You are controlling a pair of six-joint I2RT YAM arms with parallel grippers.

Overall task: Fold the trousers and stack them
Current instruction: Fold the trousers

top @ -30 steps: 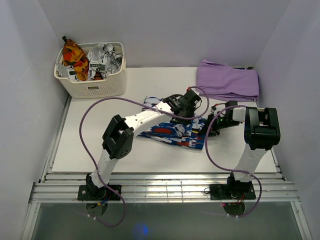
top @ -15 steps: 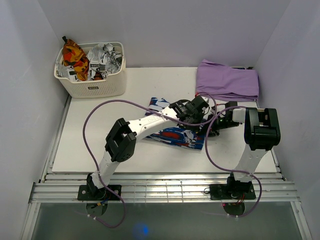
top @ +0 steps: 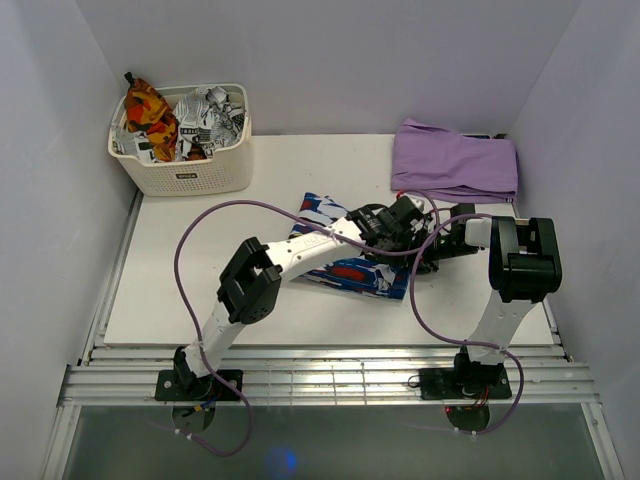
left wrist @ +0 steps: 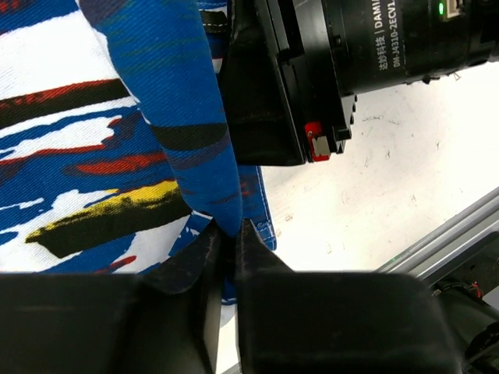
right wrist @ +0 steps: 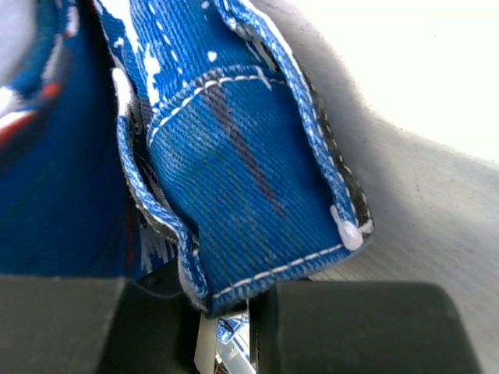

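From above, the left forearm [top: 320, 240] crosses the trousers [top: 345, 272] and hides their middle. Both grippers crowd over the right end, so neither grip can be made out from there. In the left wrist view the trousers [left wrist: 117, 156] run off the top and left edges, and a black motor housing [left wrist: 351, 54] blocks what lies beyond them. In the right wrist view the left part of the cloth is blurred.

The left gripper [top: 408, 222] is pinched together on a raised fold of the trousers. In its own camera the left gripper [left wrist: 228, 238] has almost no gap, with the blue fold running down into it. The right gripper [top: 422, 258] is just beside it. Seen close, the right gripper [right wrist: 226, 312] is clamped on a stitched hem corner of the trousers [right wrist: 242, 195], which stands up between the fingers [right wrist: 335, 319].

The trousers lie on the white bench [top: 200, 290], right of its centre. A lilac garment [top: 455, 160] lies near them at the far right, and a basket [top: 180, 178] of printed clothes sits well apart at the far left.
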